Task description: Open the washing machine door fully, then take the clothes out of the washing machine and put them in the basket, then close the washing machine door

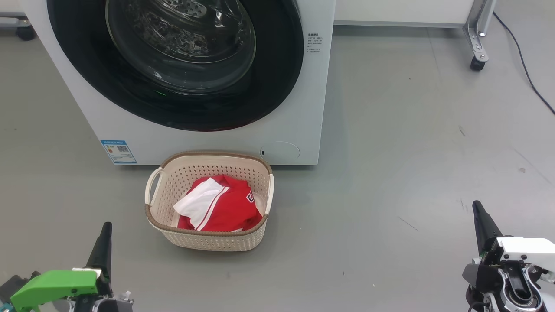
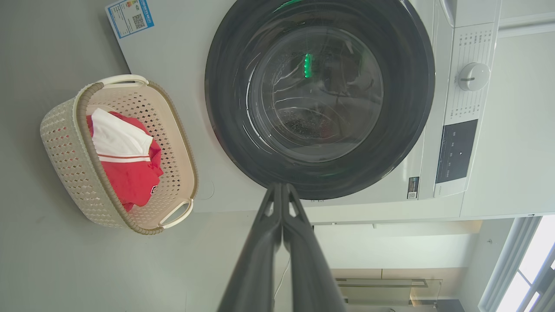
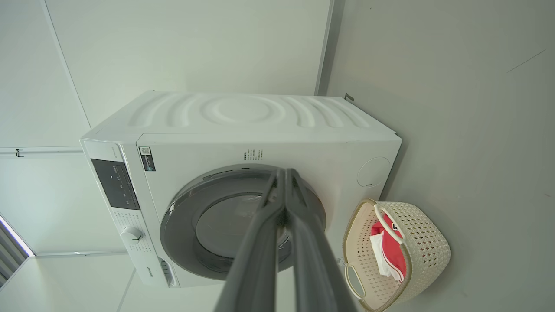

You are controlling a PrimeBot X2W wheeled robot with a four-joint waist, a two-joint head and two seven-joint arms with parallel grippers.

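Left gripper and right gripper each show fingers pressed together, empty, above a grey floor. Washing machine door sits closed on the white washing machine. Clothes lie heaped in the basket just before it, long axis parallel to the machine's front.

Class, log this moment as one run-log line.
round black-rimmed glass washing machine door closed | red-and-white garments in cream perforated basket | left gripper shut, empty | right gripper shut, empty
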